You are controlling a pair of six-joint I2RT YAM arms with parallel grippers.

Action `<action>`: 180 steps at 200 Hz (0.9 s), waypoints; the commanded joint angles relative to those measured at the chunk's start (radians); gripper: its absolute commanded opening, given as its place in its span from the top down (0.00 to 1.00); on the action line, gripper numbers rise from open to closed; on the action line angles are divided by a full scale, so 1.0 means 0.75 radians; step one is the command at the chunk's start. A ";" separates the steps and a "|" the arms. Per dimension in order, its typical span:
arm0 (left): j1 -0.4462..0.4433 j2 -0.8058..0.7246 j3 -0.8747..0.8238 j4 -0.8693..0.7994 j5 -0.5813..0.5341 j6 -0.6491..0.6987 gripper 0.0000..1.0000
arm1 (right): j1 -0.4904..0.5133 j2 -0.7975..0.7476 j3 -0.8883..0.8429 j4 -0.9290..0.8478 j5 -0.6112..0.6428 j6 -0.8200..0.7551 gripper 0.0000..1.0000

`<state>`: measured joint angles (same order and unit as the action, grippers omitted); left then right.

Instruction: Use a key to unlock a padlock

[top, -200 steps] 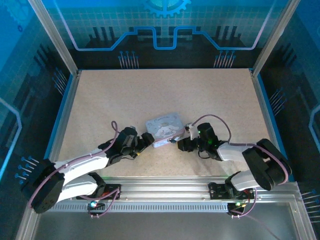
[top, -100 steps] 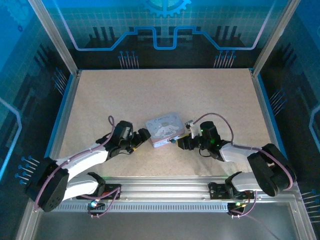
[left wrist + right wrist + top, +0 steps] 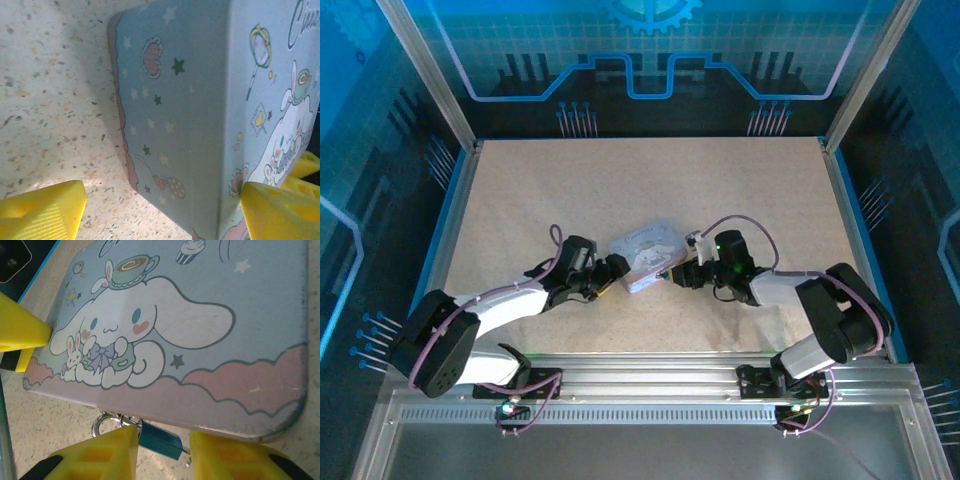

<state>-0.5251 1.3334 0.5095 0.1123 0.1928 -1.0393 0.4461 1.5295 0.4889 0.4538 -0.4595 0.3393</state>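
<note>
The padlock (image 3: 161,439), small and teal-blue, hangs from the clasp at the near edge of the lilac cartoon tin (image 3: 200,315), with its steel shackle ring (image 3: 99,423) to the left. A thin metal sliver, apparently the key (image 3: 186,454), sticks out of its right end. My right gripper (image 3: 162,456) is open and straddles the padlock; the left finger (image 3: 100,455) touches it and the right one stands a little apart. My left gripper (image 3: 160,210) is open around the tin's corner (image 3: 200,150). From above, both grippers (image 3: 613,272) (image 3: 672,277) flank the tin (image 3: 645,250).
The speckled tabletop (image 3: 650,180) stretches bare behind the tin, bounded by blue side rails and the aluminium frame (image 3: 650,375) at the near edge. The left gripper's yellow fingertip (image 3: 20,332) rests at the tin's left edge in the right wrist view.
The left gripper has moved right up to the tin and narrowed slightly around its corner. The right gripper is still at the tin's near edge, over the padlock.
</note>
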 commanded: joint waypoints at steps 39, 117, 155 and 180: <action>-0.033 0.073 -0.047 0.071 0.029 -0.018 0.21 | -0.058 -0.001 -0.003 0.056 -0.065 -0.062 0.59; -0.033 0.073 -0.045 0.083 0.029 -0.024 0.21 | -0.077 0.042 -0.021 0.002 -0.064 -0.098 0.54; -0.034 0.075 -0.042 0.077 0.031 -0.021 0.22 | -0.083 0.041 -0.024 -0.002 -0.095 -0.163 0.50; -0.034 0.077 -0.039 0.077 0.030 -0.022 0.21 | -0.086 0.045 -0.018 -0.012 -0.119 -0.225 0.46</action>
<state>-0.5415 1.3731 0.5011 0.2005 0.2073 -1.0477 0.3981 1.5555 0.4595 0.4606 -0.5087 0.2375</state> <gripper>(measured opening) 0.785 0.529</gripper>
